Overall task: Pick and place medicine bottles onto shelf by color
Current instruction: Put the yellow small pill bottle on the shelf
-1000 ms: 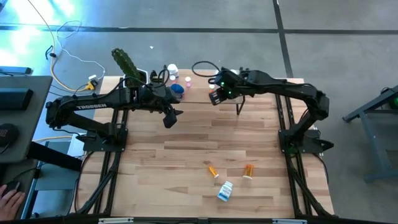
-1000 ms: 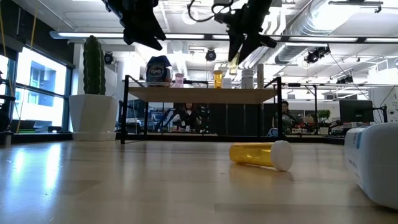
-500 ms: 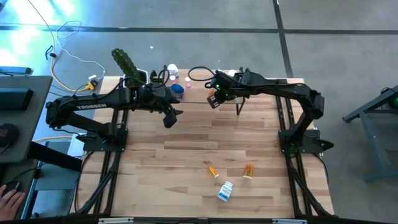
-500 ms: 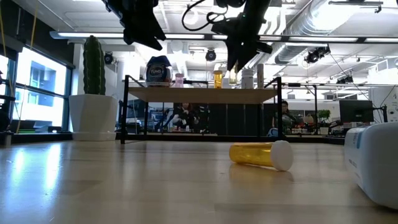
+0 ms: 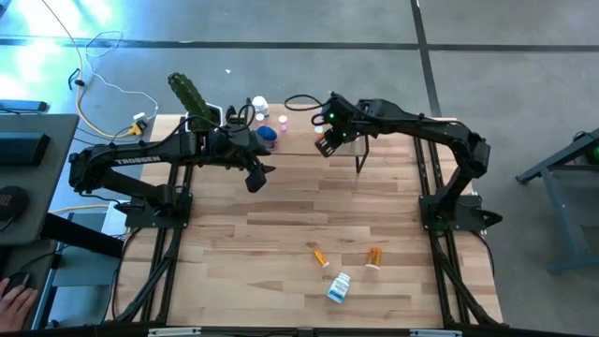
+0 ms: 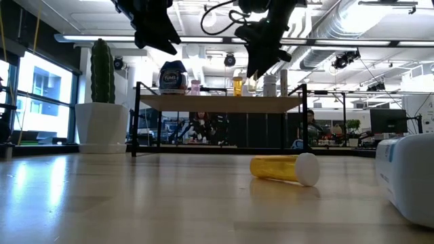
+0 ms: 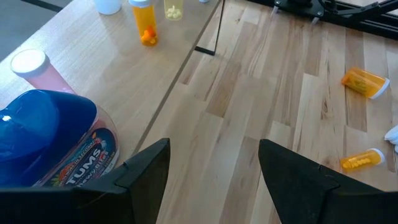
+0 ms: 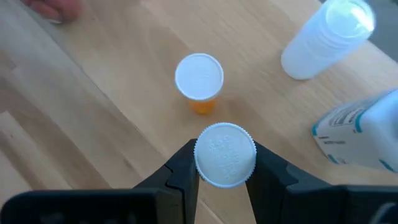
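A white-capped bottle [image 8: 224, 154] is clamped between the right gripper [image 8: 224, 163] fingers above the shelf [image 8: 93, 93], beside an upright orange bottle [image 8: 200, 84] with orange pills. The left gripper [image 7: 211, 165] is held with fingers apart near the shelf's front edge, by a blue-lidded bottle [image 7: 46, 146]. Three bottles lie near the table's front edge [image 5: 344, 271].

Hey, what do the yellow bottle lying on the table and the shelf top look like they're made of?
The yellow bottle looks like translucent plastic, since light glows through it, with an opaque white cap. The shelf top looks like pale matte wood with visible grain, on thin black legs, probably metal.
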Robot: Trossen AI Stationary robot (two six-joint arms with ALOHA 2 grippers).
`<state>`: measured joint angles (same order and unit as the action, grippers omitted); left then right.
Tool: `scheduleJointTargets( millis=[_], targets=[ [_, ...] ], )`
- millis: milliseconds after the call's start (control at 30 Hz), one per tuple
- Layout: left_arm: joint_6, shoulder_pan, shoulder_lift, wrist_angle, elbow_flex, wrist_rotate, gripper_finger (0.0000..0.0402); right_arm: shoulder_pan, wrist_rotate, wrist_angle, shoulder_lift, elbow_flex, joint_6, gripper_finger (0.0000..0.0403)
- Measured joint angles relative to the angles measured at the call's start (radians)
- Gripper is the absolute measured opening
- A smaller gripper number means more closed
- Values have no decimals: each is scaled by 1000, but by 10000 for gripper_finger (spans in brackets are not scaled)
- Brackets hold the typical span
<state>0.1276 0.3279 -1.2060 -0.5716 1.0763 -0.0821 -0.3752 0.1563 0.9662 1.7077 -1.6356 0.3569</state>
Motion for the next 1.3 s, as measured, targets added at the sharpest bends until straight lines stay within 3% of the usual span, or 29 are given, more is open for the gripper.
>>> scheduleJointTargets(
  millis=[200,1300],
  targets=[
    [0,0,0,0,0,0,236,-37,-89,1,3,0,-112,94],
    [0,0,0,0,0,0,236,-28,-84,97,12,0,-148,94]
  ],
)
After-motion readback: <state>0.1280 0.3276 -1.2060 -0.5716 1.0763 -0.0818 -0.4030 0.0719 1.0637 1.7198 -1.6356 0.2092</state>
